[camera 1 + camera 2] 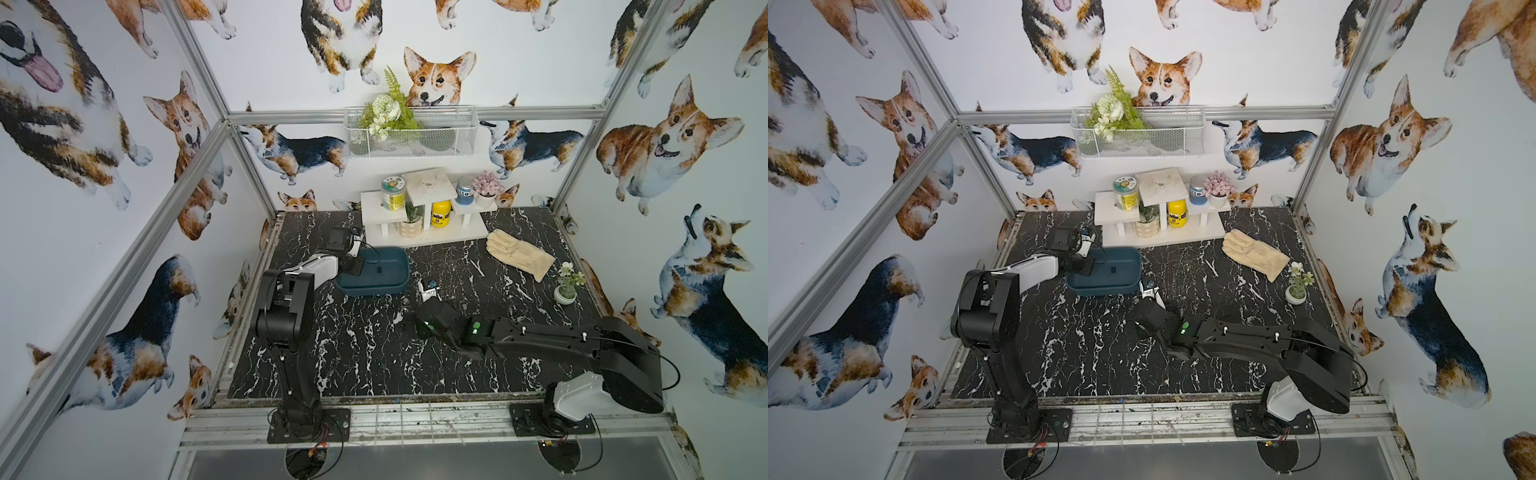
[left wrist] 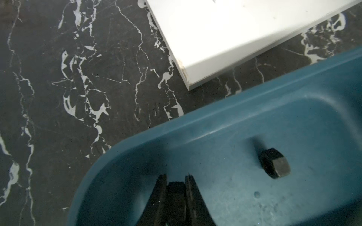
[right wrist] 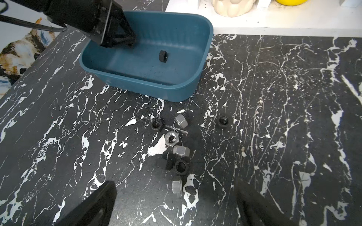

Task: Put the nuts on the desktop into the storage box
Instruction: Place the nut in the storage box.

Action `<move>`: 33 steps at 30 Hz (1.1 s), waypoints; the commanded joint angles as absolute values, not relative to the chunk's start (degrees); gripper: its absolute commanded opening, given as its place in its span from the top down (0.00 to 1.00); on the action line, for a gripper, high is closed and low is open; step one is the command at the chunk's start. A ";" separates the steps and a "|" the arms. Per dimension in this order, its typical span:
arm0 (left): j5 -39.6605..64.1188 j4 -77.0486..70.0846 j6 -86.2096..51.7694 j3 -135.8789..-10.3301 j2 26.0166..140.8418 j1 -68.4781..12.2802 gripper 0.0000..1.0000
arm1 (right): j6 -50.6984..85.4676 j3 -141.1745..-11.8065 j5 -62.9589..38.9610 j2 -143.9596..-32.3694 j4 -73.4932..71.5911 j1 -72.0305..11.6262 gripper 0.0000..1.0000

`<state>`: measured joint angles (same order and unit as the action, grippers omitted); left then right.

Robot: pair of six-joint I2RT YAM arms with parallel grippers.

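Observation:
The teal storage box [image 3: 148, 88] stands on the black veined desktop [image 3: 58, 117], with one black nut [image 3: 163, 56] lying on its floor. That nut [image 2: 275, 163] also shows in the left wrist view. My left gripper [image 2: 176, 179] hangs inside the box's left end, shut on another black nut [image 2: 176, 195]. Several silver and black nuts [image 3: 171, 138] lie loose on the desktop just in front of the box. My right gripper [image 3: 176, 184] is open above them, fingers wide apart, a silver nut [image 3: 176, 186] between them untouched.
A white tiered shelf [image 1: 424, 237] with jars and pots stands right behind the box. A beige glove [image 1: 519, 251] and a small flower pot [image 1: 566, 291] sit at the right. A wire basket [image 1: 411, 133] hangs on the back wall.

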<state>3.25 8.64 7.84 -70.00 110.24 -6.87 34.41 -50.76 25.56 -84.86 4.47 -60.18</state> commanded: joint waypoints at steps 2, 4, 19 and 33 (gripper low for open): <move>2.91 8.80 8.58 -69.52 109.86 -7.53 0.80 | 36.74 -50.78 23.49 -84.29 5.68 -59.03 0.00; 1.86 8.08 8.87 -68.79 109.64 -8.15 0.79 | 36.88 -50.57 22.96 -83.90 5.71 -58.71 0.00; 10.02 12.65 8.84 -69.19 100.80 -8.79 0.46 | 39.07 -48.69 20.56 -83.09 6.38 -55.68 0.00; 25.45 27.03 13.65 -67.00 85.22 -4.17 0.29 | 46.91 -58.14 16.32 -93.27 17.28 -46.92 0.09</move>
